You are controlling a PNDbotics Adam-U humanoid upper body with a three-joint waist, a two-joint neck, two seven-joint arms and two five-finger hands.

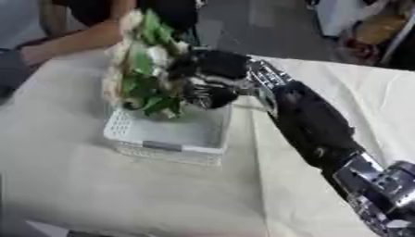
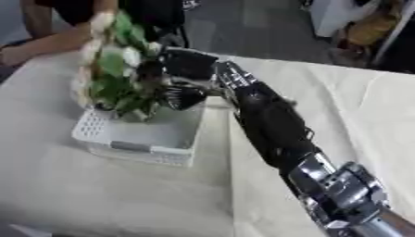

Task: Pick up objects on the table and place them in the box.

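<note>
My right forearm reaches up to my right hand [image 1: 212, 79], fingers curled around a leafy bouquet [image 1: 146, 69] tipped to the left over the white basket [image 1: 166, 139].

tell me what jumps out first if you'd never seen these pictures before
The robot's right hand, on a long black arm reaching in from the lower right, is curled round a bunch of green and white flowers held over a white basket. The basket sits on a cream-covered table, with the bunch's lower end inside it.
</note>
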